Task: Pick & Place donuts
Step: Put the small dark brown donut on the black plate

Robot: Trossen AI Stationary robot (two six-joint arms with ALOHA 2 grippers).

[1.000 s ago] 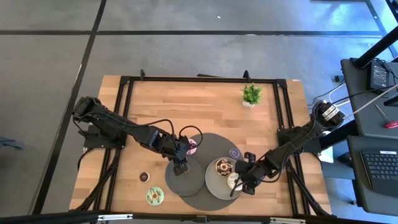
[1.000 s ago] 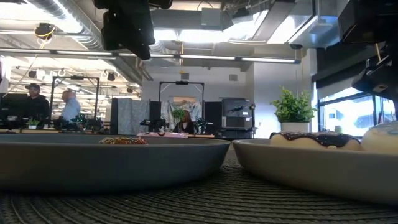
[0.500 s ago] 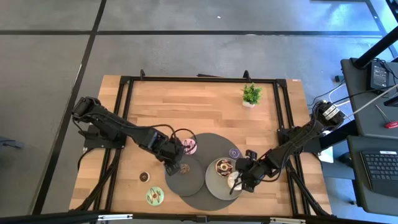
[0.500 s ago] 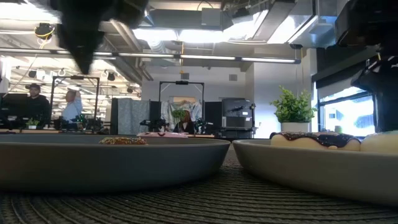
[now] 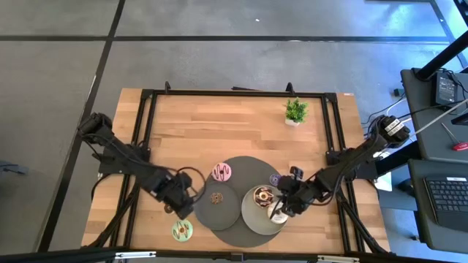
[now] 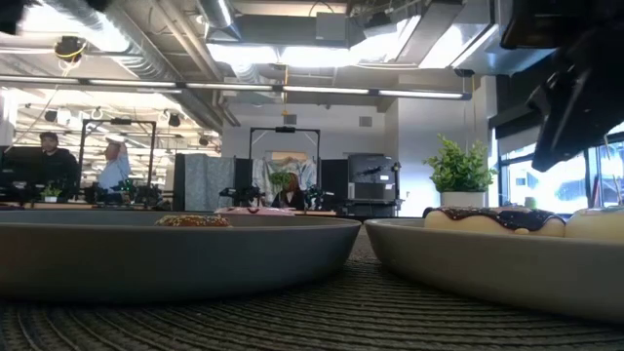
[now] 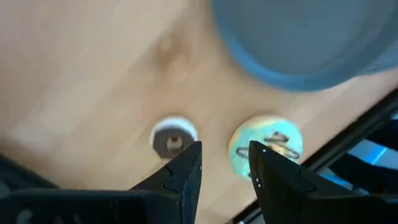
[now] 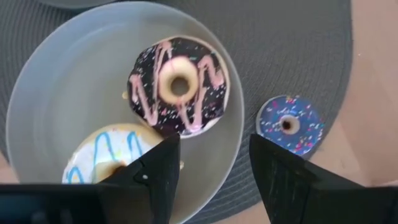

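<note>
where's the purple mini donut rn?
High view: the purple mini donut lies on the round grey mat's right edge, beside the light plate, near the right gripper.

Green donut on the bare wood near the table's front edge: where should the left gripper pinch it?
Come straight down on the green donut; it lies flat on the wood, clear of the small brown donut. One finger in the hole, one outside, pinching the ring wall. The left gripper is open above the two.

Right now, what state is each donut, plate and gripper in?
chocolate donut: on light plate
cream donut: same plate, touching it
purple mini donut: on mat
sprinkled mini donut: on dark plate
pink donut: on mat
green donut: on wood
left gripper: open
right gripper: open
</note>
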